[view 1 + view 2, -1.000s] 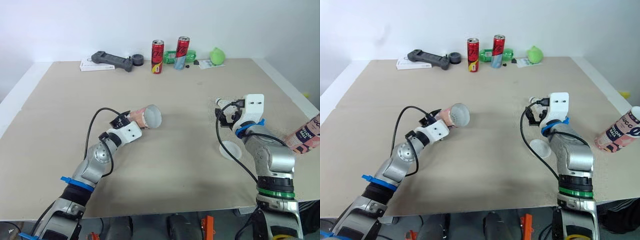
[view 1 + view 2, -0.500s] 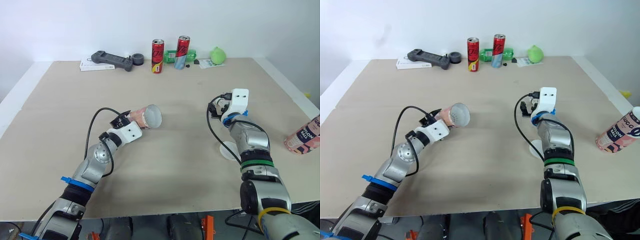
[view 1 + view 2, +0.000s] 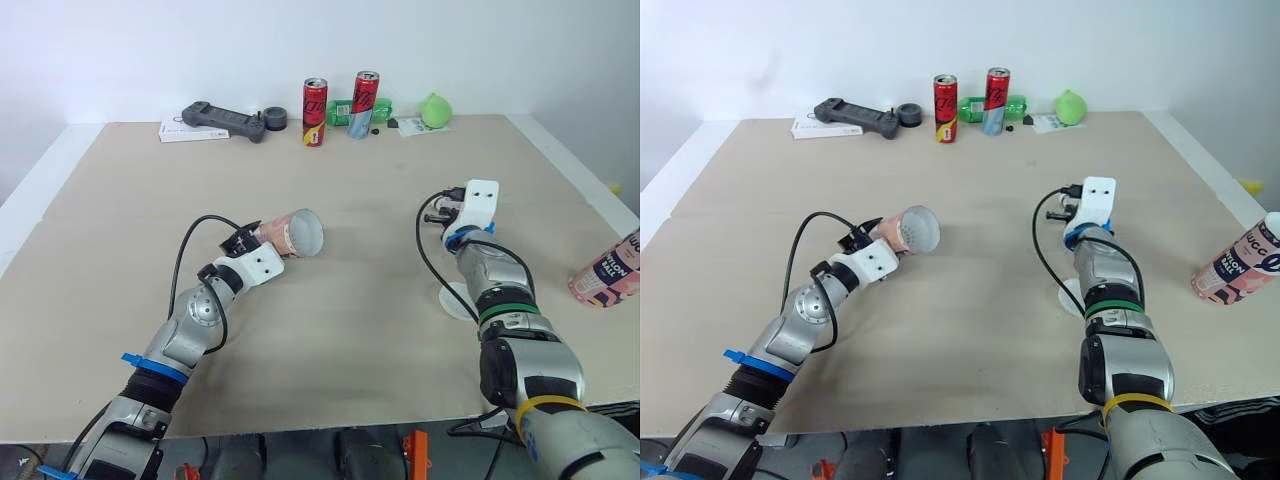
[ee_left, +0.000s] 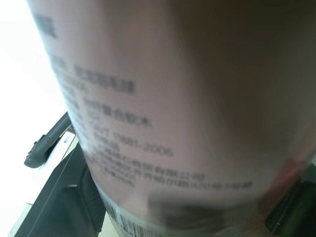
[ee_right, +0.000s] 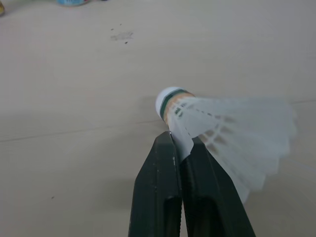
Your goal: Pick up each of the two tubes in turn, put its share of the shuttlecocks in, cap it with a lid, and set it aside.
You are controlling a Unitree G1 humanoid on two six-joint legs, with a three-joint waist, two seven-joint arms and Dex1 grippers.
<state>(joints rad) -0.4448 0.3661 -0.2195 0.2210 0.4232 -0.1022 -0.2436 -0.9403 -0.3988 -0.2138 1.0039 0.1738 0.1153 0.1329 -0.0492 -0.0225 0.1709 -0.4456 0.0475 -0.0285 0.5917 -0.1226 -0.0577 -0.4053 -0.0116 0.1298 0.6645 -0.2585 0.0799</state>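
Tabletop (image 3: 120,230): carries all task items.

Right arm: over the last second it has swung inward from the tabletop's right side toward the tube (image 3: 295,232), with little further travel in the last half-second. The forearm now reaches forward with the wrist low over the surface. Judged: the loading step is under way, with the approach unfinished and the two arms still well apart.

Left arm: unchanged. The elbow is bent and the forearm raised. The left pincer (image 3: 250,238) is clamped on the tube near its rear end. The tube is held close to level, its wide end turned toward the right arm. Its contents cannot be told.

Second tube (image 3: 605,275): at the right edge, untouched.

Lid (image 3: 452,300): flat on the tabletop, just beside the right forearm, not yet needed.

Shuttlecock (image 5: 217,128): the right pincer (image 5: 180,139) is closed on its feather skirt just behind the cork, holding it down at the surface.
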